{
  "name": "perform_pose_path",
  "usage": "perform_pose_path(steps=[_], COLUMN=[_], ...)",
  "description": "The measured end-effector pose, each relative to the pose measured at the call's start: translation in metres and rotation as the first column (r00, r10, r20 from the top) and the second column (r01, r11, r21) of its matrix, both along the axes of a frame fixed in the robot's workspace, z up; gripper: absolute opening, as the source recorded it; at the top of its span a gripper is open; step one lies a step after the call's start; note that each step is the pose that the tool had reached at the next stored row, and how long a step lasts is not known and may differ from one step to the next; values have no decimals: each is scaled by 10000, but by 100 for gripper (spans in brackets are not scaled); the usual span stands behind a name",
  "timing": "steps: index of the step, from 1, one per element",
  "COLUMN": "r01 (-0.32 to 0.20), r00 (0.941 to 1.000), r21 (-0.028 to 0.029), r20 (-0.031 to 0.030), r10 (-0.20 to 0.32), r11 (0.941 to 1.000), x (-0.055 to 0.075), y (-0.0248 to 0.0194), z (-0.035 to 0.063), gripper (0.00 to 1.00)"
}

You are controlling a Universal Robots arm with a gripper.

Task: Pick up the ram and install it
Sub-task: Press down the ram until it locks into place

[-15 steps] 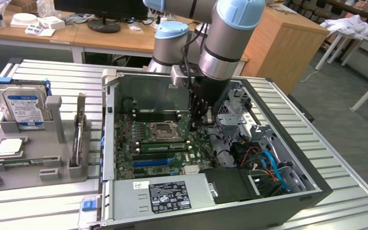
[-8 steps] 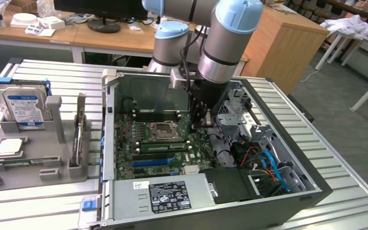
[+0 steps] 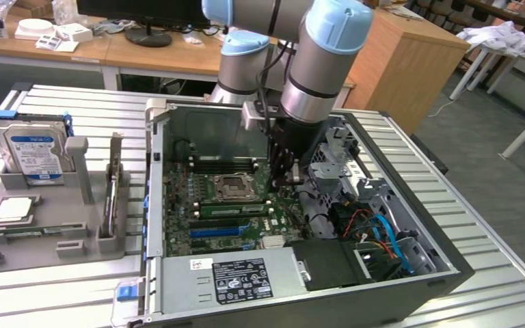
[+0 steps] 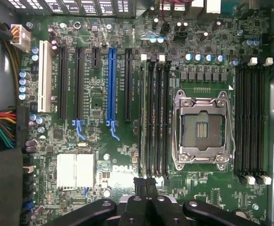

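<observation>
A long green stick, the ram, stands on edge in the slot bank beside the silver processor socket on the motherboard inside the open computer case. My gripper reaches down into the case near the end of that slot bank, at the exterior view's right of the ram. In the wrist view the gripper is shut, its black fingertips pressed together over the end of the slots with nothing between them.
A grey holder at the exterior view's left carries a hard drive, a square silver chip and a thin upright board. Coloured cables, a drive cage and the power supply crowd the case.
</observation>
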State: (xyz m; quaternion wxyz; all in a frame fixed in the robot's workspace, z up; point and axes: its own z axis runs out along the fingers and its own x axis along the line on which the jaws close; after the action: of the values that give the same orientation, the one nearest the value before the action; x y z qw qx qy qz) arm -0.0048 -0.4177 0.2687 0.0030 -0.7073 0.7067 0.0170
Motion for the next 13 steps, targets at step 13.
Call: perform_pose_path(steps=[13], r01=[0], r00=[10000], r21=[0], r20=[0], r10=[0], r11=[10000], x=[0], y=[0], z=[-106], gripper=[11])
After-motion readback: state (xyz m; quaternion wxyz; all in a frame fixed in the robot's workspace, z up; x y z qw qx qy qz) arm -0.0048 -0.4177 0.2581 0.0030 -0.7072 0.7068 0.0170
